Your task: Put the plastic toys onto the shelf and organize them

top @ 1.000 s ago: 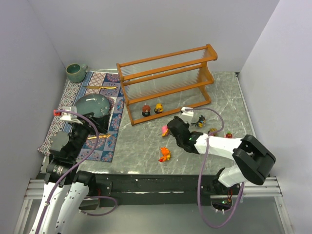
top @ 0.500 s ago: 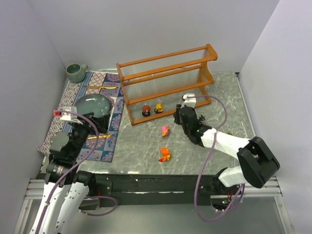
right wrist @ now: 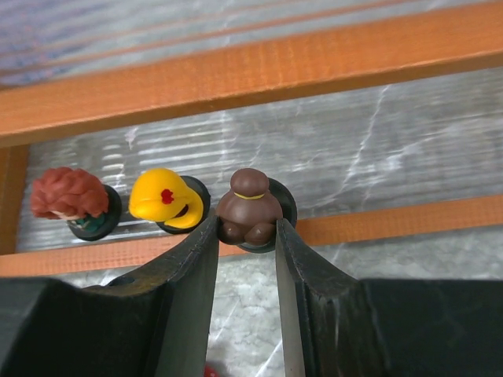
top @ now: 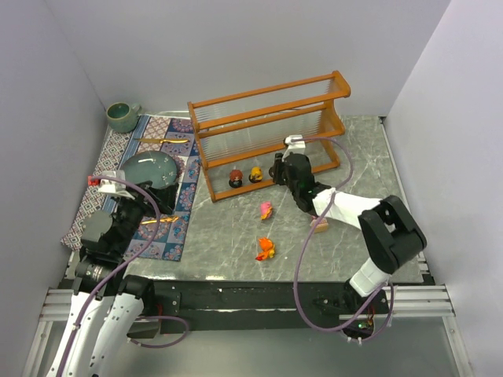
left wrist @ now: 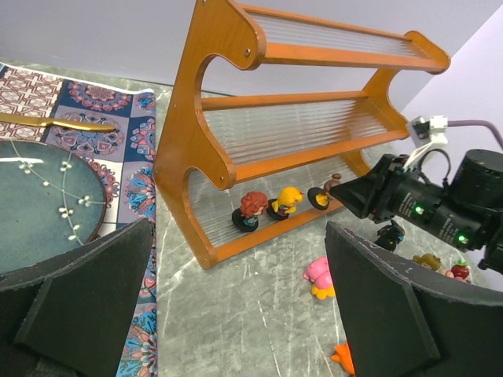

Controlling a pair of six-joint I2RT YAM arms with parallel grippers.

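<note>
The orange-brown wooden shelf [top: 267, 126] stands at the back; it also shows in the left wrist view [left wrist: 236, 149] and the right wrist view [right wrist: 314, 55]. On its bottom tier stand a red-haired toy [top: 235, 178] [right wrist: 69, 195] and a yellow toy [top: 255, 174] [right wrist: 163, 196]. My right gripper [top: 277, 170] [right wrist: 245, 228] is shut on a dark brown toy [right wrist: 250, 206] [left wrist: 326, 193] at the tier's front rail, right of the yellow one. A pink toy [top: 266, 210] and an orange toy [top: 266, 249] lie on the table. My left gripper [top: 153, 203] [left wrist: 240, 259] is open and empty.
A patterned mat [top: 169, 228] at the left carries a teal plate [top: 149, 169] and a gold utensil [top: 163, 140]; a green cup [top: 122, 116] stands behind it. A black toy [left wrist: 389, 233] and two more small toys [left wrist: 440, 265] lie behind the right arm.
My right gripper has moved from the table near the pink toy up and back to the shelf's bottom tier, carrying the brown toy. The left arm has not moved.
</note>
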